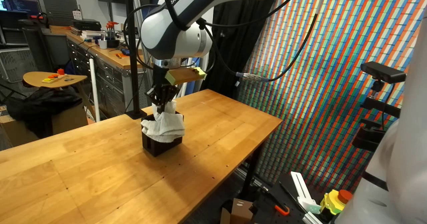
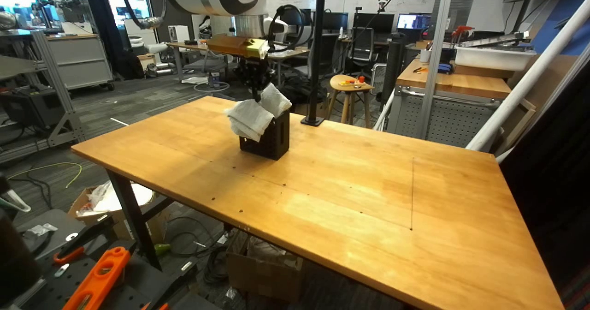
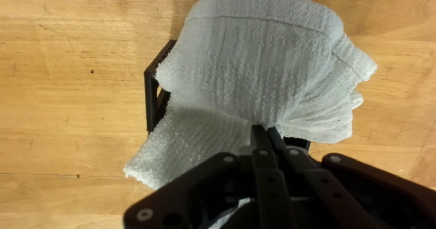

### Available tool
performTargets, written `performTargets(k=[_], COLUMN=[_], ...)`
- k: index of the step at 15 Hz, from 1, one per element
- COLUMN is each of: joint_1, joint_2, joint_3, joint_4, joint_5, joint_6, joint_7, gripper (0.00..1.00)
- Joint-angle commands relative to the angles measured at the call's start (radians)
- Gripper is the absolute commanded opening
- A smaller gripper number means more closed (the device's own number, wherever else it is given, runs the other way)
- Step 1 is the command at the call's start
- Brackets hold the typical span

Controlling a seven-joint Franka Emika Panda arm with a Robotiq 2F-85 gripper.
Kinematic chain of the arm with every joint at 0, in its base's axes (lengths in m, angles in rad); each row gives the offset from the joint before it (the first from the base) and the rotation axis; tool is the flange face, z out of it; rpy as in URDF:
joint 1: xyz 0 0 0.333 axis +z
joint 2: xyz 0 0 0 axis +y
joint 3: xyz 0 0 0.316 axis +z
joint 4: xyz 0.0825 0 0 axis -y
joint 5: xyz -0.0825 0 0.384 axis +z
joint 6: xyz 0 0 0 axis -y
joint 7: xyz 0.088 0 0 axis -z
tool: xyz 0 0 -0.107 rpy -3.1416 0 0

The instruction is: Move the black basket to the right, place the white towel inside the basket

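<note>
The black basket (image 1: 160,148) stands upright on the wooden table, and it also shows in an exterior view (image 2: 282,137). The white towel (image 1: 168,127) lies bunched over the basket's opening and hangs down over its side in both exterior views (image 2: 251,117). In the wrist view the towel (image 3: 252,62) hides most of the basket (image 3: 150,99); only parts of its rim and wall show. My gripper (image 3: 264,127) points down above the basket with its fingers together, and the towel's folds gather at the fingertips. The gripper is also seen in both exterior views (image 1: 160,109) (image 2: 256,97). The basket's inside is hidden.
A black post (image 2: 312,121) stands on a base plate at the table's edge, close to the basket, and it shows in both exterior views (image 1: 136,113). The wooden table (image 2: 368,176) extends to both sides of the basket. A cable (image 1: 293,62) hangs from the arm.
</note>
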Motion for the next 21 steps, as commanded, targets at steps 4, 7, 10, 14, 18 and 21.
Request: performTargets(k=[4, 7, 10, 14, 18, 21], joint_1=[0.001, 0.002, 0.006, 0.004, 0.002, 0.001], joint_2=[0.025, 0.058, 0.09, 0.105, 0.109, 0.095], joint_3=[-0.003, 0.013, 0.025, 0.029, 0.023, 0.014], joint_4=[-0.028, -0.028, -0.021, -0.003, 0.006, 0.006], joint_5=[0.012, 0.029, 0.026, 0.02, 0.019, 0.013], joint_6=[0.008, -0.008, -0.023, -0.032, -0.044, -0.04], joint_7=[-0.026, -0.054, -0.072, -0.089, -0.089, -0.072], gripper=[0.02, 0.02, 0.03, 0.04, 0.33, 0.53])
